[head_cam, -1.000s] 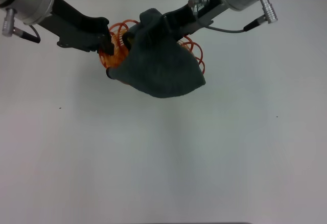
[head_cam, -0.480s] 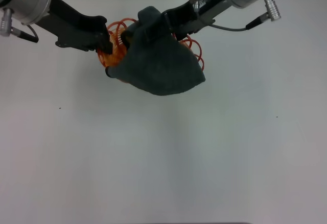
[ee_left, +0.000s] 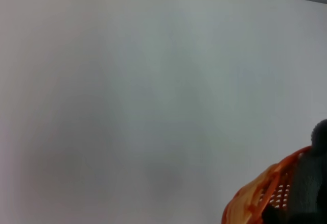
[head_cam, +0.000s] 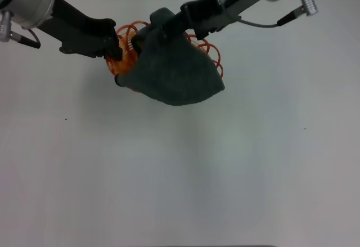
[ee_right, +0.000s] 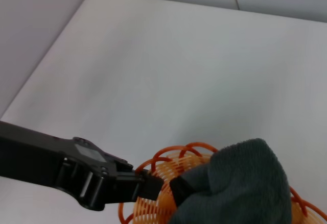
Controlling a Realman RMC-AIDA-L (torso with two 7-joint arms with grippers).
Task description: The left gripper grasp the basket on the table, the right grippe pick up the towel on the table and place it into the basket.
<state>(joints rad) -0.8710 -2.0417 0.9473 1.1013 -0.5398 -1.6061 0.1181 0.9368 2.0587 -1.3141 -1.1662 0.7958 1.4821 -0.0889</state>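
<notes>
Left claw is clenched on the basket rim; right claw is open at the towel (soft, limp, likely light), draped over the basket held above the tabletop

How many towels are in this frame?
1. A dark grey towel is draped over the orange wire basket at the table's far side, the right gripper at its top. Another underneath cannot be ruled out.
</notes>
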